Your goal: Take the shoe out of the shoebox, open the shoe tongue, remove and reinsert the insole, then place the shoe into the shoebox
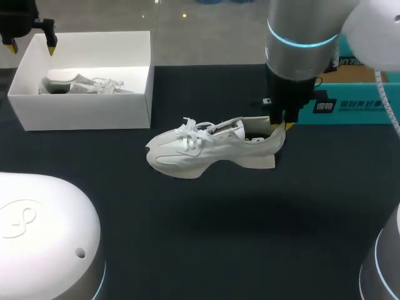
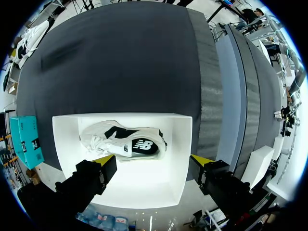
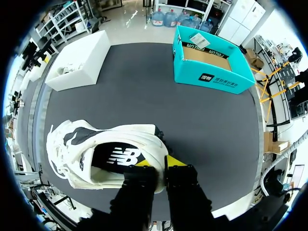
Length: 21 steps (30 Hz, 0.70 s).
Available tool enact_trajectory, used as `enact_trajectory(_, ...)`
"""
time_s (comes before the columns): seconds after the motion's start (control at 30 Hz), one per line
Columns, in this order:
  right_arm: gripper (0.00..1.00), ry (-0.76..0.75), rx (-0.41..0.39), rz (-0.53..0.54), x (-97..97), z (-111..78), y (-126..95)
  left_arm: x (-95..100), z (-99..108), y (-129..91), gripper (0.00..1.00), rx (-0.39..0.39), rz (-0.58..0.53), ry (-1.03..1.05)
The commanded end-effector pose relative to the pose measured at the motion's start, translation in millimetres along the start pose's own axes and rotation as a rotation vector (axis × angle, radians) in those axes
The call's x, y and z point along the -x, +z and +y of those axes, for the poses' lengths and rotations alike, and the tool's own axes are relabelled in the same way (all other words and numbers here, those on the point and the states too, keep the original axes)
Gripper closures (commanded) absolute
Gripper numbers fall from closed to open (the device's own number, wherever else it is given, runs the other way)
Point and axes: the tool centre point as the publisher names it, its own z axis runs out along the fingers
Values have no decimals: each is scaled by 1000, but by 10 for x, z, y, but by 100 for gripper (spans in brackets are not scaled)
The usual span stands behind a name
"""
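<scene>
A white sneaker [image 1: 212, 147] hangs well above the dark table, toe pointing left, with its shadow on the mat below. My right gripper [image 1: 281, 127] is shut on its heel collar. In the right wrist view the gripper [image 3: 161, 163] pinches the heel rim of the sneaker [image 3: 96, 154], one finger inside over the dark insole. The white shoebox [image 1: 81, 112] stands at the back left and holds a second white sneaker [image 1: 84, 84]. My left gripper [image 1: 31, 47] hovers open above that box; between its spread fingers [image 2: 103, 161] the boxed sneaker [image 2: 120, 142] sits upright.
A teal cardboard box [image 1: 356, 103] stands at the back right, open-topped in the right wrist view [image 3: 211, 60]. My arms' white bases fill the front left [image 1: 44, 237] and front right [image 1: 384, 262] corners. Dark mat [image 1: 219, 237] lies in front of the sneaker.
</scene>
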Motion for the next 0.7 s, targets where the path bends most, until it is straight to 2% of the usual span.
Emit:
enact_trajectory(0.03,100,-10,-17,6,-27,47,52,-3,-14,-4,0,3,2,1)
enact_trajectory(0.27,100,-32,-50,18,-57,20,233,-3,-14,-4,0,3,2,1)
enact_trajectory(0.7,100,-31,-79,32,-121,-197,821,-3,-14,-4,0,3,2,1)
